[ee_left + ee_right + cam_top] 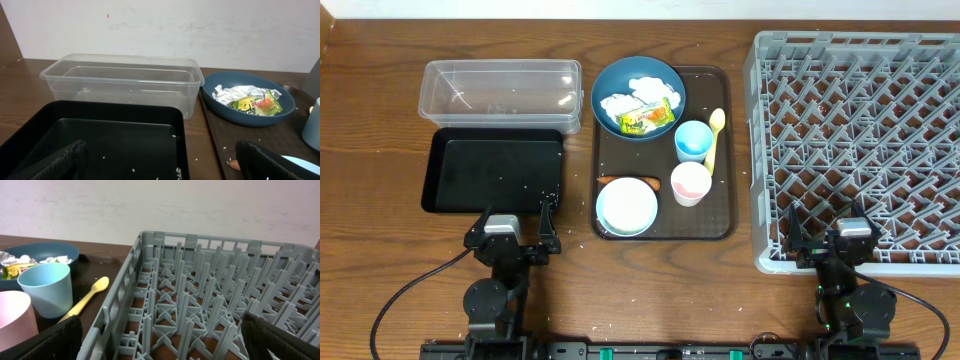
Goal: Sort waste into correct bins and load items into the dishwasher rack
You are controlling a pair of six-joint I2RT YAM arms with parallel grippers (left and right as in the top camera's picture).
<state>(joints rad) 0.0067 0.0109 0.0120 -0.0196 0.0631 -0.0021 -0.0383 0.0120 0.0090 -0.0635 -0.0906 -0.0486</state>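
- At the near edge of the worktop [380,250]: my left claw [514,224] and right claw [828,234] are both spread wide and empty.
- Nothing sorted yet, I judge. Tub [500,90] bare; black tray [495,172] holds only stray rice [177,171]; rack [860,140] empty.
- Tissue [623,101] and wrapper [648,118] lie in the big bowl [650,70]; carrot [625,181] lies just beside the small bowl [626,207].
- Blue cup [693,140], pink cup [690,183] and spoon [714,135] sit on the brown tray [720,215], between the bins and the rack.
- Worktop is dark wood flecked with white specks; plain pale wall [200,25] behind.
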